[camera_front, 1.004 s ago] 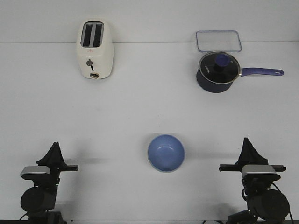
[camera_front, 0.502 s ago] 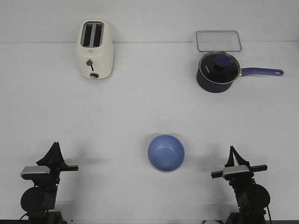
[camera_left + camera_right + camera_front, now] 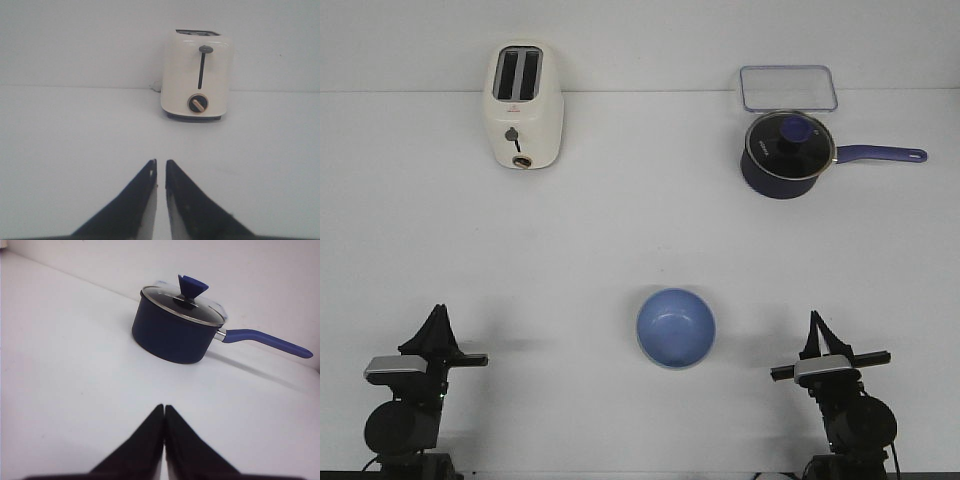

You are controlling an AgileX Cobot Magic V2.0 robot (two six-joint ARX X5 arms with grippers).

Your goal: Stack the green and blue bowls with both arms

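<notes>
The periwinkle blue bowl (image 3: 676, 328) sits upright and empty on the white table, near the front, between the two arms. No green bowl shows in any view. My left gripper (image 3: 440, 310) rests at the front left, well left of the bowl; in the left wrist view (image 3: 161, 162) its black fingers are empty with only a thin slit between them. My right gripper (image 3: 813, 318) rests at the front right, to the right of the bowl; in the right wrist view (image 3: 164, 407) its fingers are pressed together and empty.
A cream toaster (image 3: 523, 105) stands at the back left, also in the left wrist view (image 3: 197, 75). A dark navy pot with glass lid and blue handle (image 3: 785, 152) stands at the back right, also in the right wrist view (image 3: 175, 330). A clear lidded container (image 3: 788, 87) lies behind it.
My right arm has swung left and slightly back towards the front edge, now tilted. The left arm and the blue bowl have not moved.
</notes>
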